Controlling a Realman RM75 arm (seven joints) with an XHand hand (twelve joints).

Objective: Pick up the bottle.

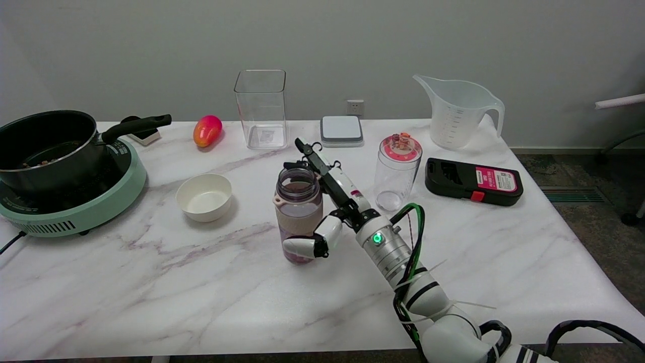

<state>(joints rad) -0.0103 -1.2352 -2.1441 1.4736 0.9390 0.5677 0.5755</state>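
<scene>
- Head view: the black-and-white right hand (322,201) is covering the right side of the translucent pinkish plastic bottle (298,214); whether its far fingers are touching is hard to tell.
- A white thumb is curling across the bottle's lower front, the other fingers lying straight alongside its open mouth.
- The bottle is standing upright, long axis vertical, mid-table on the white marbled tabletop (151,282), right of the small white round bowl (204,197).

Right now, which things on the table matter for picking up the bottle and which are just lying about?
In the job: bottle; right hand.

Lying about: pot, cooker, bowl, mango, clear box, scale, canister, measuring jug, black case.
</scene>
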